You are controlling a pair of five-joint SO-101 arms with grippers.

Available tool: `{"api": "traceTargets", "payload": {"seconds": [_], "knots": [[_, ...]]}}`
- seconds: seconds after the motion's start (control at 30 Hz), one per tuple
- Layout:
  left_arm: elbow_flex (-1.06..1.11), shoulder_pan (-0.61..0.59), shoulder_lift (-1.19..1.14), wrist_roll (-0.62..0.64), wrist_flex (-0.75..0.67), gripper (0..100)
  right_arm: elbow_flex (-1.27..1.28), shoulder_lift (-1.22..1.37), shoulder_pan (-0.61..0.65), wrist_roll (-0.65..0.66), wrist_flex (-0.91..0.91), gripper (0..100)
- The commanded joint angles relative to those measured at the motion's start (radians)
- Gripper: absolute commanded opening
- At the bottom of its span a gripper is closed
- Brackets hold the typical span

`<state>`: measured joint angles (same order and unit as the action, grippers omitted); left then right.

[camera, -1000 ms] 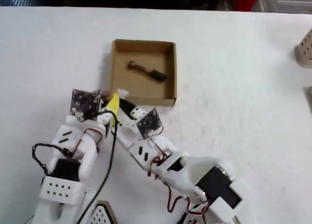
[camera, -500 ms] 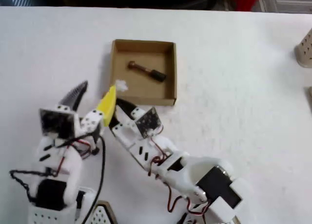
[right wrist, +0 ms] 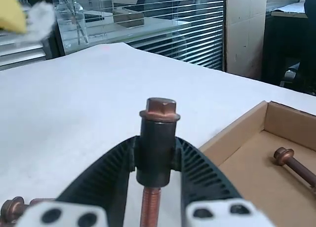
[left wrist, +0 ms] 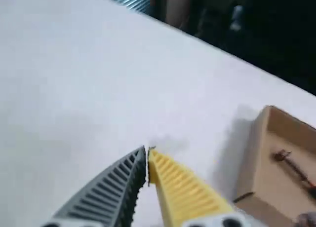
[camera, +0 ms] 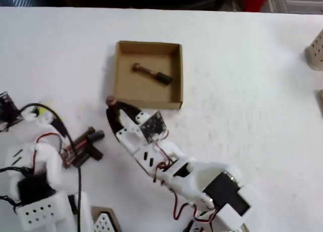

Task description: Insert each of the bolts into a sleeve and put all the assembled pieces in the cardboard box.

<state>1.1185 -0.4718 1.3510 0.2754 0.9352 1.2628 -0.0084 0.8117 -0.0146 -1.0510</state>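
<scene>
- While the right gripper [camera: 113,109] sits just outside the near-left corner of the cardboard box [camera: 146,89] in the high view, it is clamped on the held piece [camera: 110,101], bolt head up. The piece is not yet over the box. One finished piece [camera: 151,73] lies inside, toward the far wall. Spare bolts and sleeves [camera: 83,143] lie loose near the left edge of the worktop [camera: 242,65].
- Left wrist view: the left gripper [left wrist: 148,163] is closed tip to tip with nothing between the jaws, over bare worktop. The box [left wrist: 259,158] is farther off.
- Right wrist view: the black fingers [right wrist: 118,163] pinch the sleeve [right wrist: 154,153] at mid-height. The bolt [right wrist: 159,108] runs through it, head above, thread below. The box wall [right wrist: 237,131] is just beside.
- Risk 1: the grip is on the sleeve alone, so tilting in transit may let the bolt slide out.
- Risk 2: a low carry may catch the wall and shove the box.
- Risk 3: early release would drop the piece outside the corner.
- Risk 4: a drop onto the finished piece may bounce or separate either one.
</scene>
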Motion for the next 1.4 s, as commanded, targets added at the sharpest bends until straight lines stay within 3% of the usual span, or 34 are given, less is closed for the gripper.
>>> {"api": "traceTargets", "payload": {"seconds": [0.0, 0.17, 0.33, 0.43, 0.6, 0.9, 1.23, 1.37], "knots": [[-0.038, -0.183, -0.073, 0.015, 0.075, 3, -0.014, -0.053, -0.039, 0.008, 0.002, 1.7], [0.098, -0.305, -0.182, -0.068, -0.038, 2, -0.015, -0.18, -0.093, 0.006, 0.185, 1.7], [0.176, -0.311, -0.305, -0.072, -0.233, 2, -0.066, -0.414, -0.11, -0.032, 0.587, 1.7], [0.212, -0.329, -0.369, -0.072, -0.393, 2, -0.18, -0.532, -0.191, -0.064, 0.888, 1.7], [0.212, -0.328, -0.421, -0.072, -0.396, 2, -0.408, -0.568, -0.326, -0.1, 1.224, 1.7], [0.219, -0.268, -0.427, -0.077, -0.396, 2, -0.784, -0.472, -0.348, -0.094, 1.538, 1.9], [0.219, -0.268, -0.427, -0.078, -0.396, 2, -1.343, -0.047, -0.34, 0.367, 1.863, 1.8], [0.219, -0.268, -0.427, -0.078, -0.397, 2, -1.551, 0.122, -0.326, 0.396, 1.94, 1.8]]}}
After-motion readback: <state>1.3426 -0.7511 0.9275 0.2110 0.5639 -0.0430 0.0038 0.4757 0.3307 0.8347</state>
